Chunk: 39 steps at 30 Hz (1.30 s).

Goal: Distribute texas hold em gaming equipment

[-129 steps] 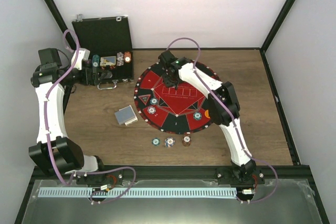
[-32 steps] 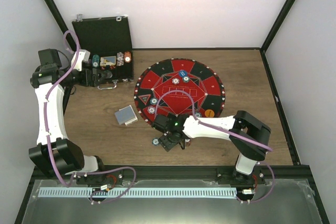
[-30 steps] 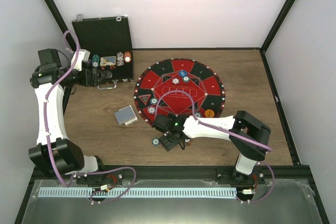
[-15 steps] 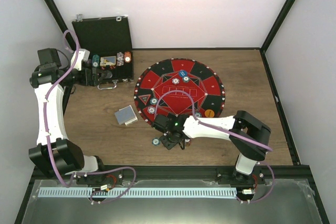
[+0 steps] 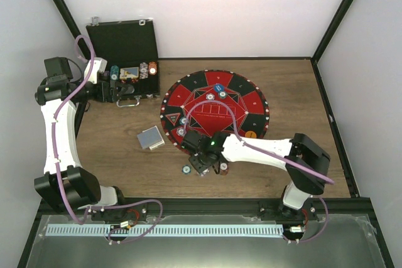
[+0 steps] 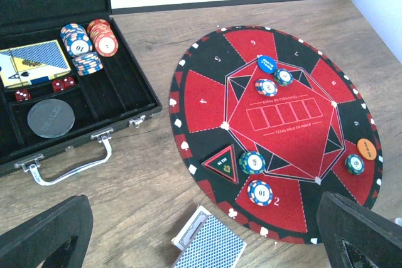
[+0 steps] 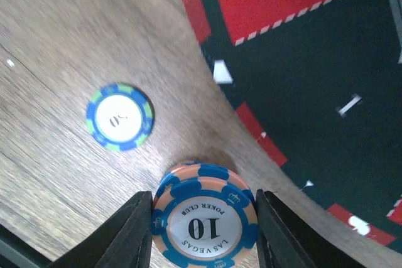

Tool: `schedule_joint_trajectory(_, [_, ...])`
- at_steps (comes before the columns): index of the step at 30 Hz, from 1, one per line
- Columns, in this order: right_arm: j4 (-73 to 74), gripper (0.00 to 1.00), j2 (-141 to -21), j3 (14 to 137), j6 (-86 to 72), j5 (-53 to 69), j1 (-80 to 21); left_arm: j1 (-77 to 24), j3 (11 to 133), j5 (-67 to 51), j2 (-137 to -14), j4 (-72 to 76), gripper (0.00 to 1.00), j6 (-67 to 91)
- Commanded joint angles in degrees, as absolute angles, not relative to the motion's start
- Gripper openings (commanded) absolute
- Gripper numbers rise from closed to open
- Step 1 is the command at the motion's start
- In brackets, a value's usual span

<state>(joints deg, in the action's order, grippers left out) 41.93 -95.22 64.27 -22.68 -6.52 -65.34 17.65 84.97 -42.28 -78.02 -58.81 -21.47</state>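
R claw (image 7: 204, 230) gripping pink-blue chip (image 7: 205, 216) by mat (image 7: 301, 61) rim, twd table (image 7: 56, 23) front edge; wrist cam only, top cam hides it. Beside it green chip (image 7: 119, 118). L claw (image 6: 201, 236) wide open.

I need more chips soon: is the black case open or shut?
Open. The black case has its lid swung up and back, and the chip stacks and card deck inside lie uncovered.

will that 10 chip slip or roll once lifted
The chip looks stiff and light, a flat disc. The right gripper pinches only its rounded rim, so it may pivot or slip. Dropped on edge, it could roll.
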Motion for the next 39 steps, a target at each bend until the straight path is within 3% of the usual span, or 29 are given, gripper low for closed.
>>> schedule_joint_trajectory(1, [44.9, 0.23, -92.2, 69.0, -22.9, -9.9, -62.0, 17.8, 86.3, -42.7, -77.2, -59.1, 1.00, -21.7])
schedule_joint_trajectory(19, [38.2, 0.20, -95.3, 67.9, -19.9, -10.1, -27.4, 17.8, 86.0, -43.5, -77.3, -58.9, 1.00, -21.8])
schedule_joint_trajectory(30, [35.0, 0.20, -104.5, 68.5, -21.0, -8.8, -24.5, 17.9, 85.8, -43.5, -77.2, -58.9, 1.00, -22.2])
schedule_joint_trajectory(39, [33.7, 0.22, -105.3, 65.8, -21.9, -9.8, -24.2, 17.8, 85.7, -43.6, -77.5, -59.0, 1.00, -22.5])
